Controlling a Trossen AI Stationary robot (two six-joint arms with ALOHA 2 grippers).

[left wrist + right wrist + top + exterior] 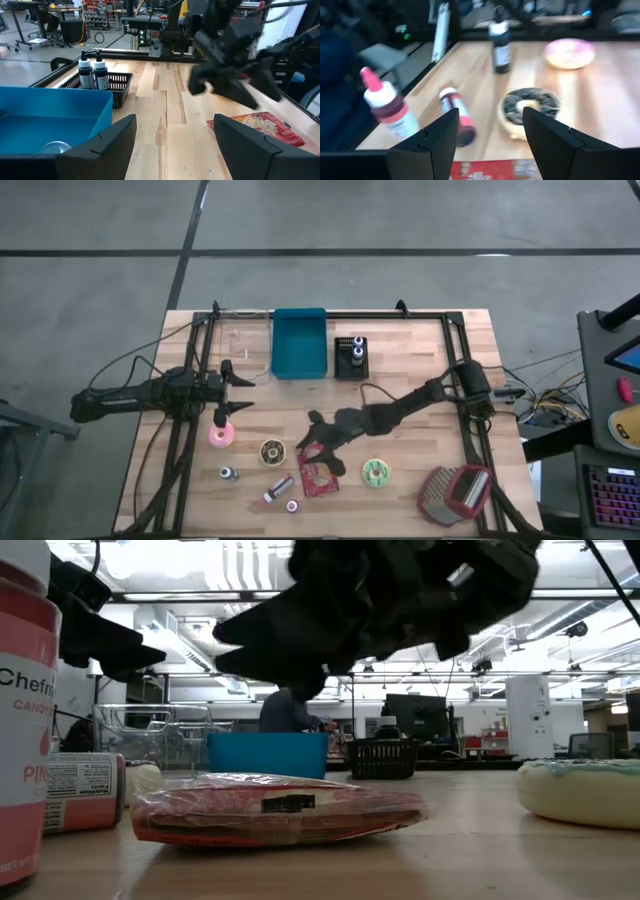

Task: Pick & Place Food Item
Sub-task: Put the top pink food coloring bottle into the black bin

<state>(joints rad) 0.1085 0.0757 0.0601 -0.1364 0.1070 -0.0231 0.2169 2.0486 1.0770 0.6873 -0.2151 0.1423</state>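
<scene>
1. Two dark arms reached over the pale wooden counter (420, 370); the right end effector (316, 442) hovered above the far part of the flat red plastic-wrapped food packet (318, 474), its fingers spread and holding nothing.
2. The left end effector (224, 412) waited with its fingers wide apart above the pink-frosted doughnut (220, 436), well clear of the packet.
3. The packet lay flat on the counter, between the dark chocolate-sprinkled doughnut (271, 451) and the green-iced doughnut (376, 472).
4. In the high view its long axis ran nearly front to back, tilted slightly.
5. The step looked like an approach to grasp: a good pick would likely need the fingers lowered astride the packet's short width, closing gently on the thin edges.
6. The open blue plastic bin (299, 343) seemed the probable destination.
</scene>
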